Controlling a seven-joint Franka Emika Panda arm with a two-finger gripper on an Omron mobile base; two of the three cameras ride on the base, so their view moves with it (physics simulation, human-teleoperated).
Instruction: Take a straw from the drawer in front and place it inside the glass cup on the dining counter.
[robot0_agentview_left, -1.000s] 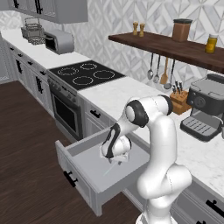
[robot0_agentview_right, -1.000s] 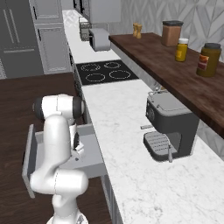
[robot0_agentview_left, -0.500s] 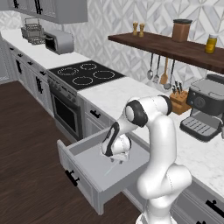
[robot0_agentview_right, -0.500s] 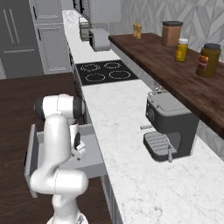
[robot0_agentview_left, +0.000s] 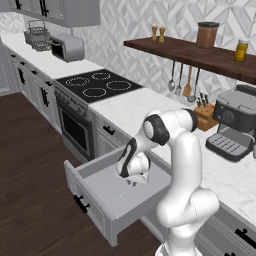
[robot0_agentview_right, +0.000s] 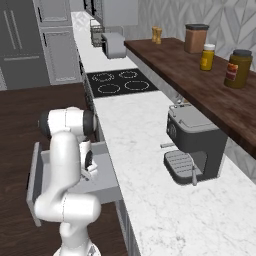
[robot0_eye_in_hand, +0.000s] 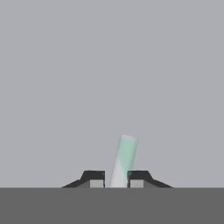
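The drawer (robot0_agentview_left: 114, 196) stands pulled out of the grey cabinets below the marble worktop, its front panel toward the dark floor. My gripper (robot0_agentview_left: 132, 180) reaches down into it, close to the drawer floor. In the hand view the two fingertips sit tight on either side of a pale green-white straw (robot0_eye_in_hand: 124, 160), which leans slightly right above the grey drawer floor; my gripper (robot0_eye_in_hand: 117, 182) is shut on it. From the right base view the arm hides most of the gripper (robot0_agentview_right: 90, 172) inside the drawer (robot0_agentview_right: 107, 176). The glass cup and the dining counter are out of view.
A black cooktop (robot0_agentview_left: 98, 85) with an oven below lies left of the drawer. On the worktop to the right stand a coffee machine (robot0_agentview_left: 234, 128) and a knife block (robot0_agentview_left: 204, 114). A wooden shelf (robot0_agentview_left: 200, 54) with jars runs above. Dark floor lies open in front.
The fingers have closed from partly open onto the straw. The arm has stayed low in the drawer with hardly any movement.
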